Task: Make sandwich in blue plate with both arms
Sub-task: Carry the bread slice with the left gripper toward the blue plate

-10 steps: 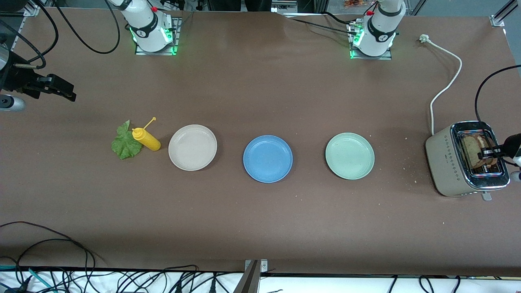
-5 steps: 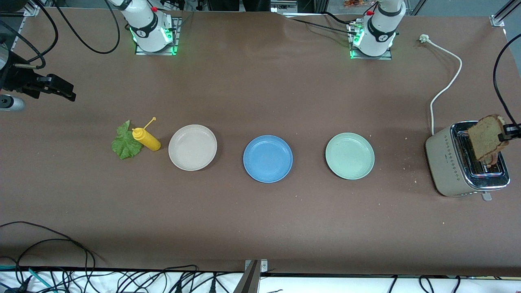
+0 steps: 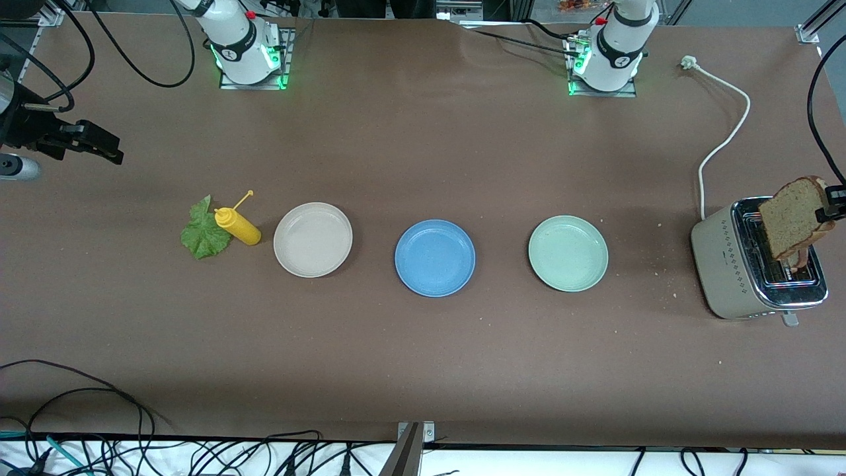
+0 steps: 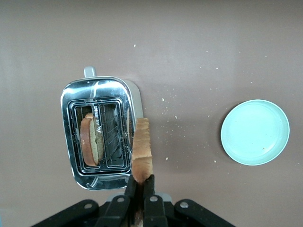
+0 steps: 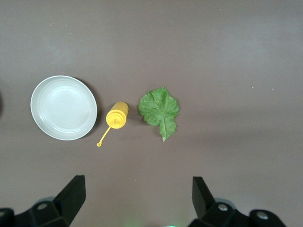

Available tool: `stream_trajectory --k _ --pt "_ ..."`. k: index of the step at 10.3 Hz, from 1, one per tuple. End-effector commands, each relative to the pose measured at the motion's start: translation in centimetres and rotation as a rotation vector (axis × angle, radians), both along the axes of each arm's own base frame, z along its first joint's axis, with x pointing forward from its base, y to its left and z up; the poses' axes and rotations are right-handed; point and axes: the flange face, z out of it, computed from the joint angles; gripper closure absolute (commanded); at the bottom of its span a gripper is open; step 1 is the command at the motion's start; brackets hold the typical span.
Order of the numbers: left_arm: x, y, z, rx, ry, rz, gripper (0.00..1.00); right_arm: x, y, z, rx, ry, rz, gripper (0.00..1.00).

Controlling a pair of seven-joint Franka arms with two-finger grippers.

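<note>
Lifted slightly higher over the toaster (image 3: 753,258), the bread slice (image 3: 793,218) hangs pinched edge-on in the left gripper (image 4: 140,183), the blue plate (image 3: 435,258) lying between the other two plates, while the right gripper (image 5: 137,198) waits wide open and empty.

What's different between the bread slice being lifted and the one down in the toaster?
The lifted bread slice is pinched by the left end effector above the toaster; the second slice sits low in a slot, touched by nothing. The lifted slice shows its whole brown face in the front view, while the second slice shows mostly its top edge. Both are brown with a darker crust and stand on edge.
</note>
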Motion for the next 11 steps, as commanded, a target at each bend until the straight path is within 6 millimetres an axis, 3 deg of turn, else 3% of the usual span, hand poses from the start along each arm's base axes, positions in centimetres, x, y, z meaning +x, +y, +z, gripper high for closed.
stream_trajectory --k 1,2,3,5,7,10,11 --pt "0.5 -3.6 1.0 -0.030 -0.008 -0.070 1.00 -0.2 0.0 0.7 0.003 0.002 -0.004 0.00" --pt "1.0 -5.6 0.9 -0.036 -0.014 -0.098 1.00 -0.2 0.1 0.7 0.003 0.002 -0.002 0.00" --pt "1.1 -10.0 1.1 -0.025 -0.020 -0.145 1.00 -0.2 0.1 0.7 0.003 0.002 -0.002 0.00" --pt "0.5 -14.7 1.4 -0.025 -0.021 -0.110 1.00 -0.2 0.1 0.7 0.003 0.002 -0.002 0.00" --pt "0.3 -18.9 -1.3 -0.130 0.019 -0.029 1.00 -0.2 0.1 0.7 0.003 0.004 -0.002 0.00" --pt "0.9 -24.0 -7.7 -0.250 0.035 0.052 1.00 -0.2 0.1 0.7 0.003 0.003 -0.007 0.00" --pt "0.8 -27.3 -9.6 -0.267 0.056 0.043 1.00 -0.2 0.1 0.7 0.003 0.003 -0.007 0.00"
